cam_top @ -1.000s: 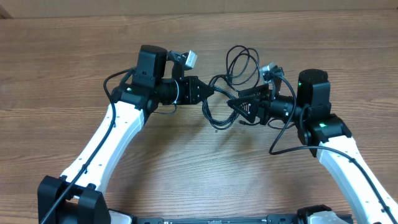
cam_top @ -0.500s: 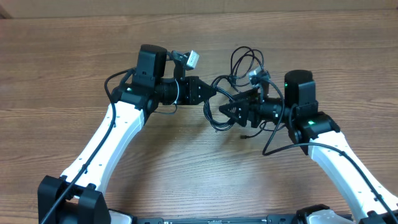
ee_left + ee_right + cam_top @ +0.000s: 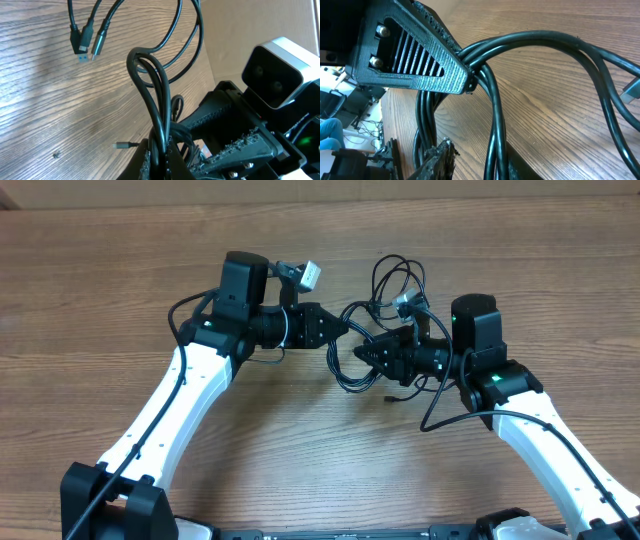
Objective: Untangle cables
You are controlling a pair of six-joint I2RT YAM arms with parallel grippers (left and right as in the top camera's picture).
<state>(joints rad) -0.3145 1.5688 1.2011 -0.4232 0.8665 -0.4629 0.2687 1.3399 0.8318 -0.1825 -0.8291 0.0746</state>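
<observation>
Left gripper [image 3: 342,327] clamps the thin black tangled cables [image 3: 155,100]; right gripper [image 3: 360,353], jaws apart around strands, should probably close, then pull.

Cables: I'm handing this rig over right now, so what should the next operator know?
Grippers: the left gripper has its fingers shut on a loop of the thin black cables. The right gripper has several strands running between its fingers; whether it clamps them cannot be told.
Cables: one tangle between both grippers, with loops and plug ends trailing on the brown wooden table.
Done: bundle gripped.
Left: no strand separated yet; probably pull the strands apart.
</observation>
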